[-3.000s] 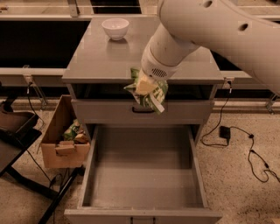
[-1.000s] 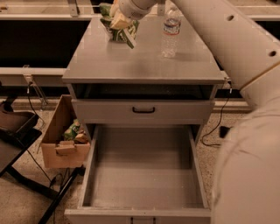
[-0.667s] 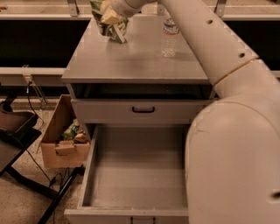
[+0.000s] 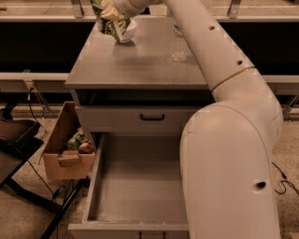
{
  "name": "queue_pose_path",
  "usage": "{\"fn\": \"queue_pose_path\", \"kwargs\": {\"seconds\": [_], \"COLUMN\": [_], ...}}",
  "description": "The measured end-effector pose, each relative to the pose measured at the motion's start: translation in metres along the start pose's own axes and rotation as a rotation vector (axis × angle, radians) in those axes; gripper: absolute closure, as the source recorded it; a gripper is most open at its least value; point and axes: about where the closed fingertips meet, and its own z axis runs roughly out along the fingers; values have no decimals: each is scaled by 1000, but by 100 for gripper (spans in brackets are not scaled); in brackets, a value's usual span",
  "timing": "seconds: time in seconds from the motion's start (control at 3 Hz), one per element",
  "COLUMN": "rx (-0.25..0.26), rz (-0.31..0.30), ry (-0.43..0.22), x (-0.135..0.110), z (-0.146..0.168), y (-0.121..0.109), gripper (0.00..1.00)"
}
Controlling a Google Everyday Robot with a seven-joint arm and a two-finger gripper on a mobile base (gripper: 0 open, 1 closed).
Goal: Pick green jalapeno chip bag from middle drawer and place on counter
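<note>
The pincer [image 4: 108, 9] is at the top edge, over the far left corner of the bench [image 4: 140, 63]. It is letting go of the upper end of the bag [image 4: 113, 25] — the bag hangs low over the surface, right in front of a white bowl [image 4: 131, 29]. A bottle [image 4: 179, 44] stands to the right. The drawer [image 4: 140, 186] below is pulled out — grey floor in view.

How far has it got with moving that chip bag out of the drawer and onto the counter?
Done: the middle drawer stands open, its visible floor bare, so the bag is out. In hand: the gripper is letting go of the green jalapeno chip bag over the back of the counter, by a white bowl. Left: let the bag down onto the counter and draw the arm away.
</note>
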Motion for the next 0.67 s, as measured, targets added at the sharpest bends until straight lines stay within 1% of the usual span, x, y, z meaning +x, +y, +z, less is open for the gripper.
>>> {"fn": "queue_pose_path", "kwargs": {"seconds": [0.33, 0.67], "rx": [0, 0], "rz": [0, 0], "ry": [0, 0], "x": [0, 0], "z": [0, 0], "y": [0, 0], "gripper": [59, 29]}}
